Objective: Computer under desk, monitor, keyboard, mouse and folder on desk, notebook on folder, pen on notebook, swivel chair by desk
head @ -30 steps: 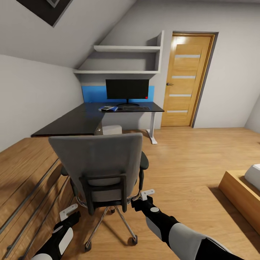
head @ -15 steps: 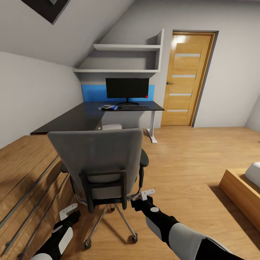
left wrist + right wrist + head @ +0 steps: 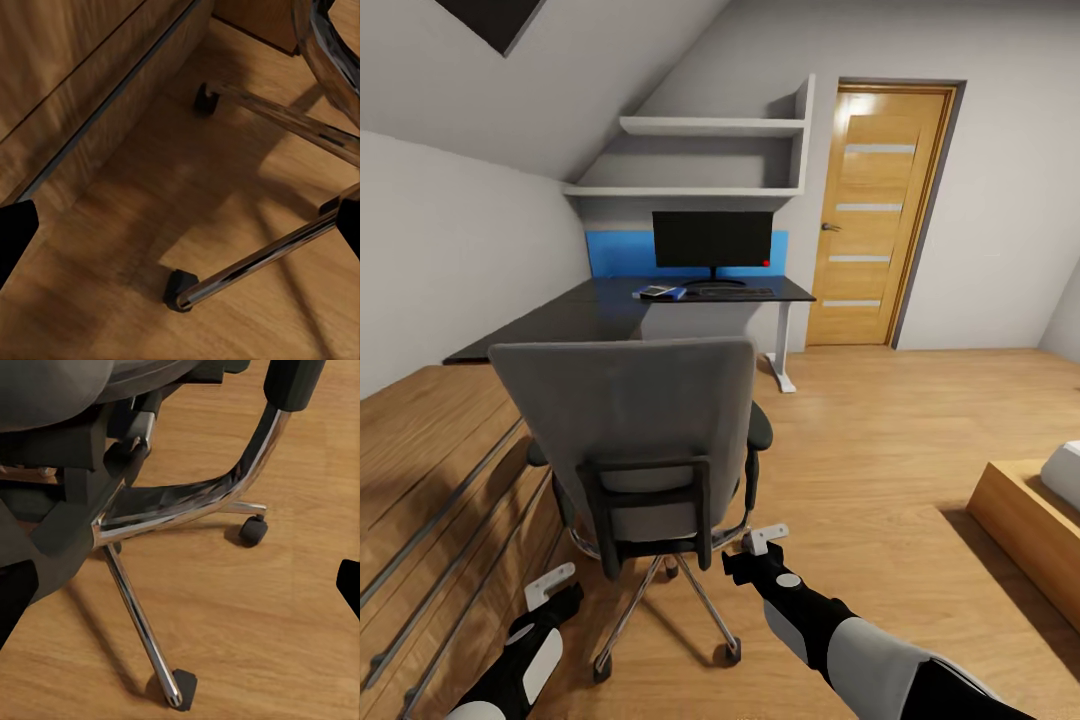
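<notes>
Left gripper (image 3: 550,587): hung low beside the left rear of the swivel chair, over the wood floor (image 3: 880,440); its fingers stood apart with nothing between them.
Wooden counter (image 3: 430,470): ran along the left wall, just beside the chair's base.
Swivel chair (image 3: 635,440): stood beside the wooden counter with its grey back toward the robot, close to the desk's near end; in the left wrist view its chrome legs and black casters (image 3: 180,289) rested on the floor.
Desk (image 3: 590,310): black L-shaped top against the far wall, behind the chair.
Folder (image 3: 670,294): blue, lay on the desk just left of the keyboard, with a dark flat item on it that was too small to identify.
Monitor (image 3: 712,240): upright on the desk in front of the blue panel.
Keyboard (image 3: 735,292): lay on the desk in front of the monitor's stand.
Right gripper (image 3: 760,540): sat just behind the chair's right rear edge, jaws spread and holding nothing; in its wrist view the chair's chrome armrest support (image 3: 225,495) curved close ahead.
Door (image 3: 880,215): wooden, shut, right of the desk.
</notes>
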You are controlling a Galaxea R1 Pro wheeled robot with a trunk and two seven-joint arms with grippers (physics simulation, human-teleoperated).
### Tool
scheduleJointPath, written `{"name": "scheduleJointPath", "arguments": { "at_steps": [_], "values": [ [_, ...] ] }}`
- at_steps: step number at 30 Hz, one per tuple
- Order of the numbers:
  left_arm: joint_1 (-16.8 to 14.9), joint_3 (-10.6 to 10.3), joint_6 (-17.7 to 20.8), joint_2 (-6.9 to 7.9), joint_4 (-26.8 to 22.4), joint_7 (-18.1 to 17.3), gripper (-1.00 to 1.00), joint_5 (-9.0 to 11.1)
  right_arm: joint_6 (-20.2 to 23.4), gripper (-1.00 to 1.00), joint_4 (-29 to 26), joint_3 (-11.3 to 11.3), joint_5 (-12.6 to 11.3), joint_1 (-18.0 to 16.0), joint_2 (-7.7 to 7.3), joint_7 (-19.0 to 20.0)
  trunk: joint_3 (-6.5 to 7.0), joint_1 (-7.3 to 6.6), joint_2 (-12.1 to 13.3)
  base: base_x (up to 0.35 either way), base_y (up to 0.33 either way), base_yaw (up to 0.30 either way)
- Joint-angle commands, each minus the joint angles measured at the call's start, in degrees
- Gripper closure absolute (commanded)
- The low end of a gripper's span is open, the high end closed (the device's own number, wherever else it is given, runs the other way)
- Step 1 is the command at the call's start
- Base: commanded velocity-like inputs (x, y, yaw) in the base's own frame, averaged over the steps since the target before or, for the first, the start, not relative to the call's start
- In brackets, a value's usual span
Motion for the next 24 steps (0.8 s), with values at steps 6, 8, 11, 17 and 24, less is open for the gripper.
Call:
{"name": "scheduleJointPath", "arguments": {
  "at_steps": [6,8,11,17,24],
  "values": [
    [-0.03,-0.2,-0.17,-0.03,0.04,0.13,-1.0,0.55,-0.27,-1.0,0.14,0.5,-0.49,-0.04,0.0,-0.27,-0.05,-0.01,-0.02,0.0,0.0,0.0],
    [-0.03,-0.23,-0.2,-0.03,0.04,0.11,-1.0,0.53,-0.56,-1.0,0.16,0.49,-0.45,-0.05,0.0,-0.27,-0.05,-0.01,-0.02,0.0,0.0,0.0],
    [-0.03,-0.25,-0.23,-0.03,0.04,0.07,-1.0,0.52,-1.84,-1.0,0.31,0.49,-0.42,-0.04,0.0,-0.3,-0.05,-0.01,-0.02,0.022,0.0,0.0],
    [-0.03,-0.35,-0.32,-0.08,0.04,0.1,-1.0,0.52,-5.29,-1.0,0.64,0.49,-0.4,-0.05,0.0,-0.42,-0.05,-0.01,-0.02,0.164,0.0,0.0],
    [-0.03,-0.39,-0.33,-0.01,0.04,0.12,-1.0,0.52,-6.04,-1.0,0.72,0.49,-0.4,-0.03,0.0,-0.44,-0.05,-0.01,-0.02,0.087,0.0,0.0]
  ]
}}
